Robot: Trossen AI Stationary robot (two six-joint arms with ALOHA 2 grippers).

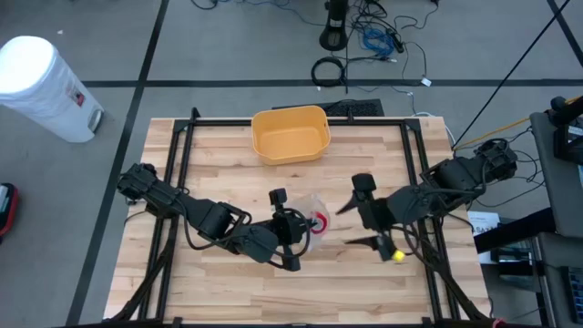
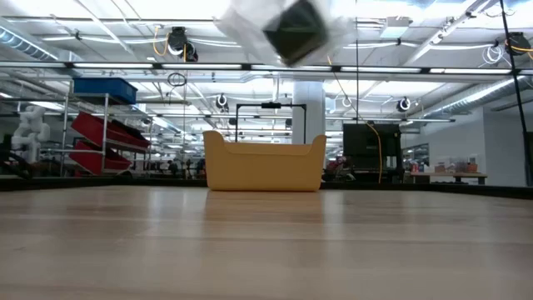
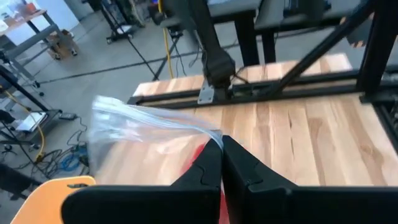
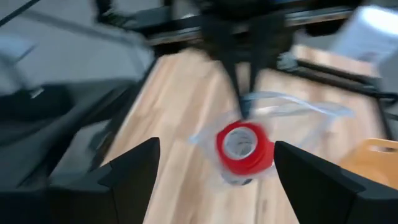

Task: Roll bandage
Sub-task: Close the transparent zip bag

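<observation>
- The wooden table (image 1: 228,292) is framed by a black rail structure (image 1: 182,155); its near half is mostly bare boards, so there is open room to lower or spread things there.
- The yellow bin (image 1: 291,133) sits at the far middle edge, well apart from the work, probably so it stays out of the arms' way.
- The left gripper (image 1: 290,232) hangs over the table's middle, its fingers (image 3: 208,168) pressed together on the top edge of a clear plastic bag (image 3: 140,134). Pinching that edge lets the bag hang free above the wood, which the low view confirms: nothing rests on the boards there.
- The right gripper (image 1: 369,217) waits just beside the bag, fingers (image 4: 134,165) spread wide and empty, facing the bag as if ready to reach in or brace it.
- The red bandage roll (image 4: 243,146) is inside the hanging bag, near its bottom, its hollow core turned toward the right gripper.
- The small yellow thing by the right gripper is fixed to it and moves with it, not an obstacle on the table.
</observation>
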